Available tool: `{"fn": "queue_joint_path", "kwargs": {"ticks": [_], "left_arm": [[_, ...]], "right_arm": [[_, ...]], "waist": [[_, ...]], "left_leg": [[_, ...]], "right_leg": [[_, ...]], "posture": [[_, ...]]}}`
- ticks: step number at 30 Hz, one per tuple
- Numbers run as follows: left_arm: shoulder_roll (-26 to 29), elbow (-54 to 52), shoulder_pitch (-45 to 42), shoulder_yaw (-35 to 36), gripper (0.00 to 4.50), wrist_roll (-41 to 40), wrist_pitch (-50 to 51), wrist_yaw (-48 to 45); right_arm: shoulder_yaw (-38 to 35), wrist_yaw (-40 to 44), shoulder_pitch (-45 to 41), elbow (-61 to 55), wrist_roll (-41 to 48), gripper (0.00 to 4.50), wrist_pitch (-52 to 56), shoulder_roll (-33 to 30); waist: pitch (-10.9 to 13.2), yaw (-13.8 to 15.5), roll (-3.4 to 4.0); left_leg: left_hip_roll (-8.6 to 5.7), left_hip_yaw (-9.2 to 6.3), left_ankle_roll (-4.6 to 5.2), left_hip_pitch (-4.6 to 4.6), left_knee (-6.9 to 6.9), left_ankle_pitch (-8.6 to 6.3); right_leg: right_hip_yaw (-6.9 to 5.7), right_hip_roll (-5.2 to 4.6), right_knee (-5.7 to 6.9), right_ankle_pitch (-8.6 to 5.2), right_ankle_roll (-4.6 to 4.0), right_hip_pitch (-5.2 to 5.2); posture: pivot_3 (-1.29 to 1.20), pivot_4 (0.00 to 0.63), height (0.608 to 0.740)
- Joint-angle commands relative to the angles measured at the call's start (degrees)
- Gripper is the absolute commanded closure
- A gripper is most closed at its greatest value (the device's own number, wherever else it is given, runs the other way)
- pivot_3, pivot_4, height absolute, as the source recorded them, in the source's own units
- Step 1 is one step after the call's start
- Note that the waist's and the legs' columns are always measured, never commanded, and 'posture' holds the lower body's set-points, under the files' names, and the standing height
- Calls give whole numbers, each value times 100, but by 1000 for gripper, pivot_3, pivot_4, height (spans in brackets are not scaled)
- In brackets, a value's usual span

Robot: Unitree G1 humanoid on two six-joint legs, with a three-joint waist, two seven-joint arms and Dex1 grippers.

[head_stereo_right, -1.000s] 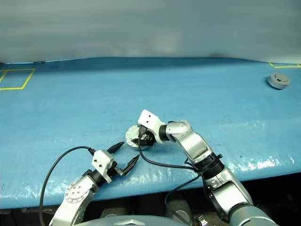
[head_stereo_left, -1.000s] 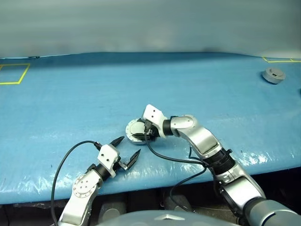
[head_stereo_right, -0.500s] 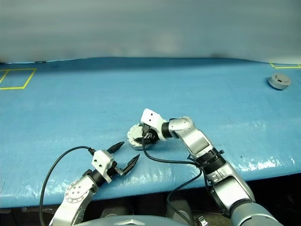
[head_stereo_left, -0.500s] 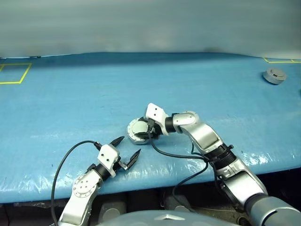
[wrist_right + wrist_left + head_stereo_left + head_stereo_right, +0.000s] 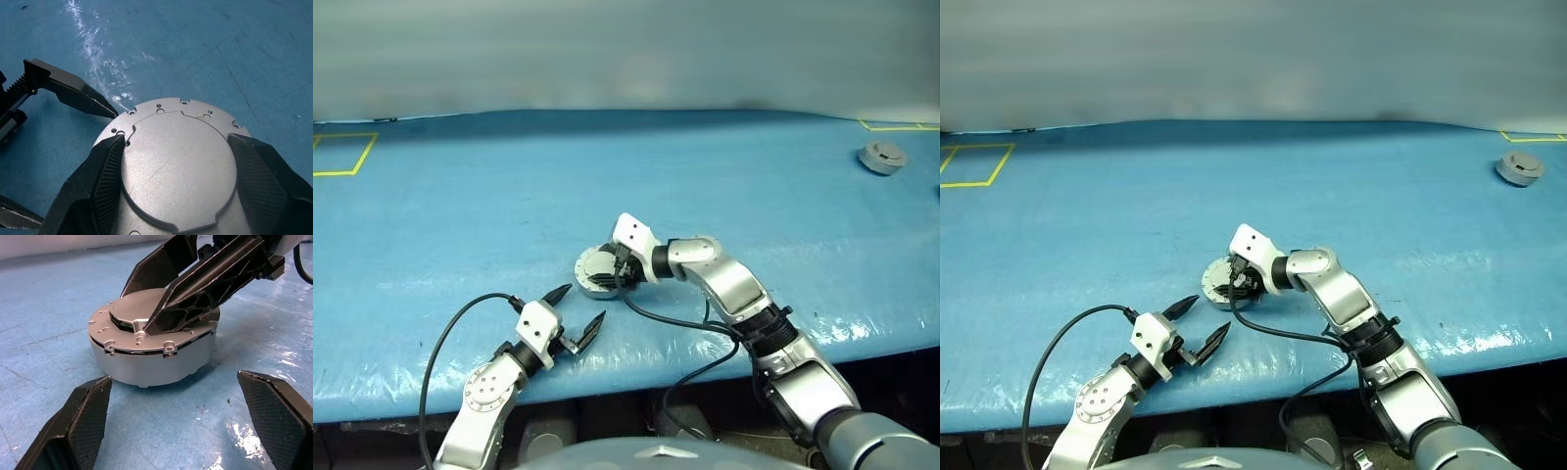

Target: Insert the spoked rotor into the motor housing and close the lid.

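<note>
Right gripper (image 5: 603, 277): reaches in over the motor housing, its two black fingers (image 5: 205, 284) spread apart and lying on the lid's top face, one to each side of the raised middle; whether they press or merely rest there I cannot tell.
Lid (image 5: 178, 166): plain grey outer face up, seated on the housing with a thin dark seam running round between the two; small holes and notches line its rim, and its raised middle lies between the right fingers.
Motor housing (image 5: 156, 364): round, plain grey wall, standing on the blue table cover (image 5: 460, 196) directly under the right gripper and just ahead of the left gripper.
Left gripper (image 5: 576, 311): released, its fingers spread wide and holding nothing; it hovers low over the cover just short of the housing, pointing at it, with the housing framed between its fingertips in the left wrist view.
Spoked rotor: cannot be made out.
Second grey round part (image 5: 882, 157): at the far right of the cover, well apart from both grippers, beside a yellow tape corner (image 5: 891, 125).
Yellow tape square (image 5: 340, 155): far left of the cover, well away from the left gripper.
</note>
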Motion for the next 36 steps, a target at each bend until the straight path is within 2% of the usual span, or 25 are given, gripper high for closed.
{"fn": "queue_joint_path", "kwargs": {"ticks": [1, 24, 36], "left_arm": [[-6, -68, 3, -1, 0, -36, -82, 7], [-21, -91, 21, -12, 0, -30, -62, 28], [-17, -72, 8, 1, 0, -45, -69, 15]], "right_arm": [[180, -37, 150, -165, -90, 1467, 53, -11], [153, -83, -102, 727, -390, 1467, -717, -104], [239, 484, -181, 890, -305, 1467, -477, -263]], "waist": [[0, -1, 0], [-1, 8, 1], [-3, 22, 4]], "left_leg": [[0, 0, 0, 0, 0, 0], [4, 0, 0, 8, 5, 0], [4, 1, 0, 5, 3, 0]], "right_leg": [[0, 0, 0, 0, 0, 0], [0, -2, 2, 0, -1, 4], [0, -8, -3, 0, 0, 5]], "posture": [[0, 150, 740], [0, 150, 740], [0, 150, 740]]}}
